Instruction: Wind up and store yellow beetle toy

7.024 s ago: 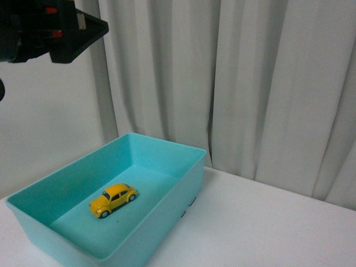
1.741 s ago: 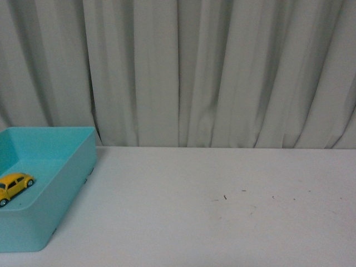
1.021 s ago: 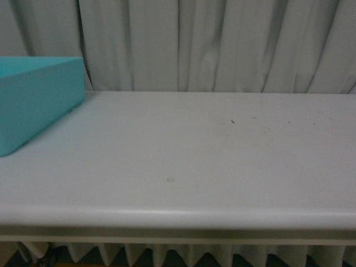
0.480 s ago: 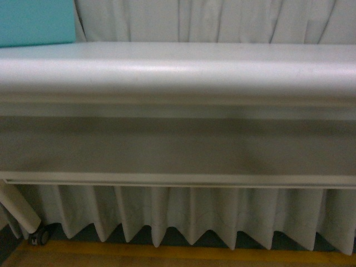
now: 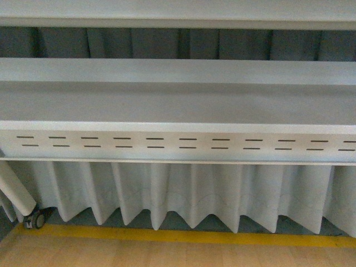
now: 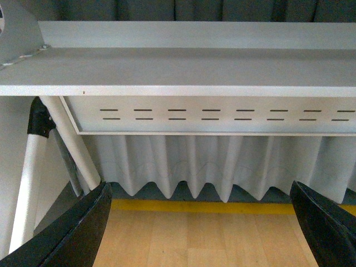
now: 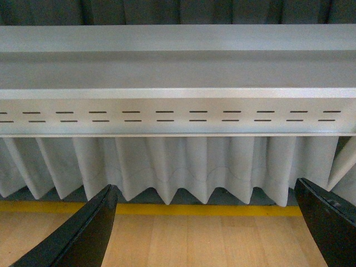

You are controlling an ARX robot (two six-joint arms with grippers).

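Now the front view had dropped below the table top; where a moment earlier it took in the teal bin with the beetle inside it, it showed only the table's (image 5: 178, 105) underside, the slotted rail (image 5: 178, 143) beneath that, the pleated skirt (image 5: 183, 194) hanging below the rail, a yellow floor line (image 5: 167, 235) under the skirt, and a caster (image 5: 38, 219) at the skirt's left end; neither arm appeared there; the beetle was out of sight in every view, so its place could not be confirmed, though I judged it likely lay in the bin above; the storing looked done and the robot seemed to be lowering to rest.

The left wrist view gave what the front did not: the left gripper (image 6: 206, 222), its two dark fingers (image 6: 72, 233) spread wide with nothing between them, and the white table legs (image 6: 67, 142) beside the rail, one with a black joint.

The right wrist view showed the right gripper (image 7: 208, 225) likewise gaping and empty, below the rail and skirt; a leg but no caster was seen there; wooden floor (image 7: 183, 245) lay under the skirt.
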